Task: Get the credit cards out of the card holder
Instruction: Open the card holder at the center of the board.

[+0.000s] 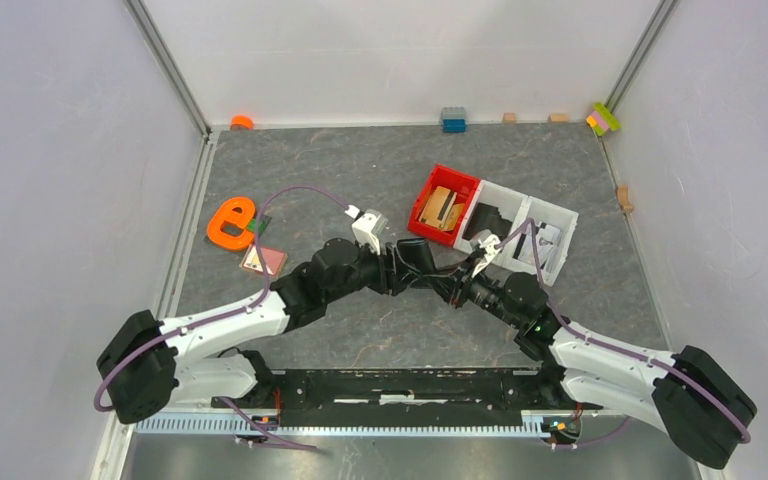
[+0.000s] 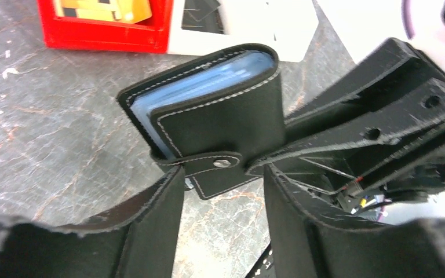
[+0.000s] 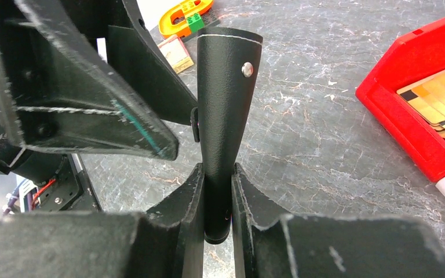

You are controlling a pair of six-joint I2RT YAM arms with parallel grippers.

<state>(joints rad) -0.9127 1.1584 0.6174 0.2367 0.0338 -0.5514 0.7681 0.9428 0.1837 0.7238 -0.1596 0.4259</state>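
The card holder (image 2: 220, 110) is off the table (image 1: 360, 170), held in the air where the two arms meet in the middle, in front of the red bin (image 1: 457, 180). The right gripper (image 3: 217, 174) pinches it: in the right wrist view the holder stands upright, with its lower edge clamped between the two fingers, which press on its flat black faces. The holder is folded shut. Its strap (image 2: 208, 168) wraps round the edge and the metal stud (image 2: 222, 163) sits on it. Pale blue-grey inner layers show along the open edge in the left wrist view; I cannot tell whether these are cards.

The left gripper (image 2: 223, 174) has its jaws spread, one finger on each side of the strap's end, with the stud just above the gap. I cannot tell whether either finger touches the strap.

A pinkish card (image 1: 263, 260) lies flat on the table to the left, well apart from the holder and just beside an orange letter-shaped toy (image 1: 216, 226).

The red bin holds tan and yellow cards (image 3: 434, 98). A white bin (image 1: 557, 255) stands touching the red one on its right side. From above, the holder itself is mostly hidden by the two grippers
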